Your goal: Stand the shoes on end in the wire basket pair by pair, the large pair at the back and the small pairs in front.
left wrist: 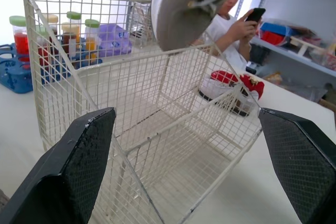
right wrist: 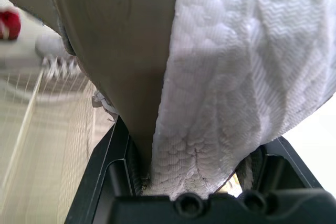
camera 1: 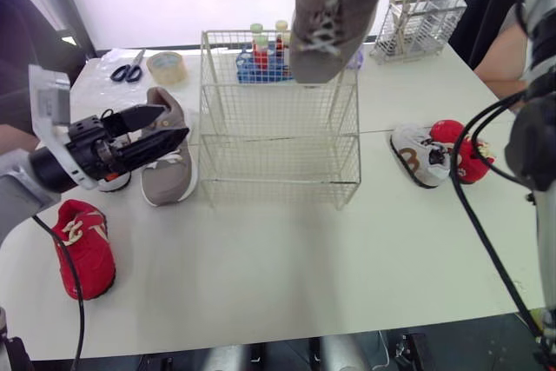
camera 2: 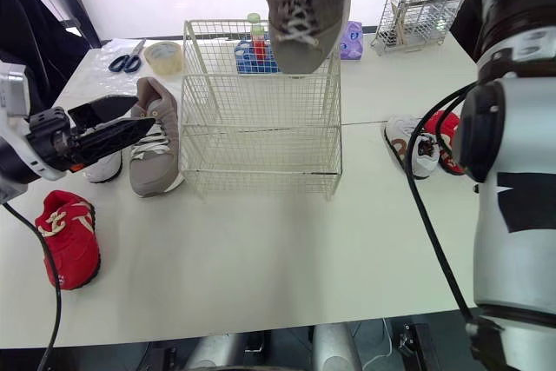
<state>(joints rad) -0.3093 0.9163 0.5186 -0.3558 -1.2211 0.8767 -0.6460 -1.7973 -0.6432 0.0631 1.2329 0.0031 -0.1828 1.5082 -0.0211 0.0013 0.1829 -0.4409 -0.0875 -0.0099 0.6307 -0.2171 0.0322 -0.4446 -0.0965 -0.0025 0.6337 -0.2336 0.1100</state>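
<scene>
Right gripper [right wrist: 194, 156] clamps a grey shoe [camera 1: 326, 19] above the wire basket [camera 1: 278, 141]; left gripper [camera 1: 163, 126] gapes wide, holding nothing; bottles [left wrist: 18, 38] fill the blue rack [left wrist: 14, 77] behind.

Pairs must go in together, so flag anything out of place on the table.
The red pair is split: one red shoe lies left of the basket, its match on the right, bunched against a white shoe. Nothing is spilled.

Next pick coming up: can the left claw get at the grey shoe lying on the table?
Likely yes: the open left claw hangs right over the grey shoe, with nothing between them.
</scene>
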